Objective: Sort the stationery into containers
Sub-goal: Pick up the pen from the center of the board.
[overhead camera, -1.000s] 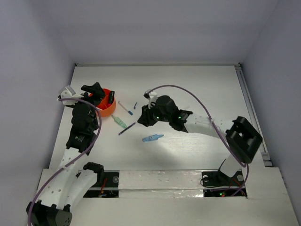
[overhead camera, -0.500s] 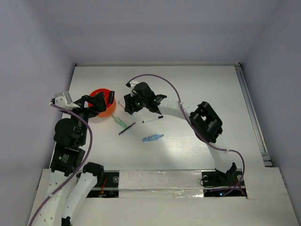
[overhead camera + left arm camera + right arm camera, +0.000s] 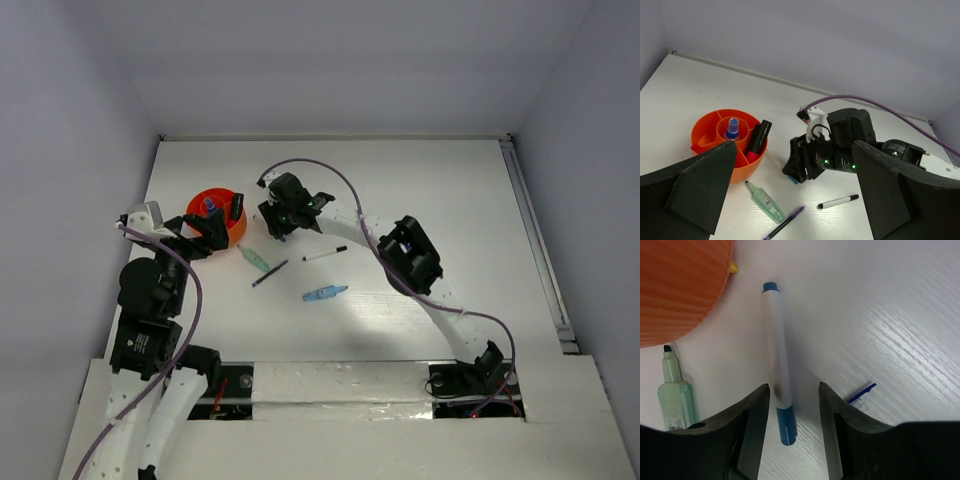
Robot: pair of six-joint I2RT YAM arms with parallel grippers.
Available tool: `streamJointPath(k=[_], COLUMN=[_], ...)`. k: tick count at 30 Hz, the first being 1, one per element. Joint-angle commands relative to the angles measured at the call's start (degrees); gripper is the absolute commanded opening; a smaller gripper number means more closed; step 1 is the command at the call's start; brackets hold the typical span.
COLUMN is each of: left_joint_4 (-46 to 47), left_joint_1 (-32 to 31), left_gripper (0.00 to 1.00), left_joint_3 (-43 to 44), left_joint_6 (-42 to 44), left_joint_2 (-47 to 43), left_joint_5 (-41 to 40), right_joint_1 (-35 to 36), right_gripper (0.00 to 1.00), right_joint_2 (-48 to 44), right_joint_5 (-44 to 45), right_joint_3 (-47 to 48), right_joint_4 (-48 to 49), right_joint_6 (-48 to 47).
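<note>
The right hand [image 3: 283, 222] hangs low over a white pen [image 3: 776, 355] with blue ends. Its fingers are open, one on each side of the pen, holding nothing yet. The pen lies flat on the desk [image 3: 420, 180] toward the far left corner, just beside the orange cup [image 3: 680, 285]. Its length runs along the gap between the fingers, so a squeeze should catch it across the middle.

The right arm is the nearer one. From above, the hand hides the pen — only the right wrist camera shows it plainly. The left hand [image 3: 795, 192] hovers wide open and empty near the cup, by the left edge.
</note>
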Motion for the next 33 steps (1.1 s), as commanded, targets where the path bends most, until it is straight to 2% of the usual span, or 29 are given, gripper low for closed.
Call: streamJointPath(k=[1, 5, 9, 11, 12, 14, 17, 20, 26, 33], left_joint_4=[2.69, 3.22, 3.22, 3.31, 3.39, 3.31, 3.66, 4.89, 10.49, 15.60], left_joint_1=[1.98, 4.17, 4.71, 4.71, 4.71, 4.71, 4.71, 4.71, 4.71, 4.71], left_gripper=[0.99, 0.99, 0.99, 0.99, 0.99, 0.99, 0.98, 0.97, 0.85, 0.84], left_joint_3=[-0.28, -0.46, -0.46, -0.64, -0.64, -0.64, -0.72, -0.90, -3.00, -7.57], left_joint_6=[0.67, 0.05, -0.03, -0.12, -0.12, -0.30, -0.91, -2.92, -9.60, -16.73], left_joint_2=[-1.00, 0.06, 0.67, 0.67, 0.93, 1.64, 2.95, 5.15, 9.11, 14.37], left_joint_5=[2.79, 6.22, 6.84, 7.02, 7.10, 7.37, 8.51, 14.90, 24.67, 27.32], right_joint_1=[0.48, 1.10, 1.63, 1.63, 1.63, 1.63, 1.63, 1.63, 1.63, 1.63], right_gripper=[0.49, 0.43, 0.21, 0.18, 0.08, 0.00, 0.00, 0.00, 0.00, 0.00], right_joint_2=[0.32, 1.38, 1.38, 0.85, 0.50, -1.42, -6.34, -14.40, -28.66, -40.71], right_joint_5=[0.37, 1.60, 3.61, 3.36, 3.19, 2.66, 0.20, -0.59, -5.15, -10.96], right_joint_3=[-0.23, 0.39, -0.23, -1.45, -2.07, -4.70, -9.69, -15.68, -32.55, -46.71], right_joint_4=[-1.34, -2.56, -2.83, -1.70, -1.25, 1.72, 6.55, 13.74, 24.82, 34.34], right_joint_6=[-0.98, -1.77, -2.39, -2.30, -2.13, -1.25, 0.42, 2.44, 5.69, 10.44])
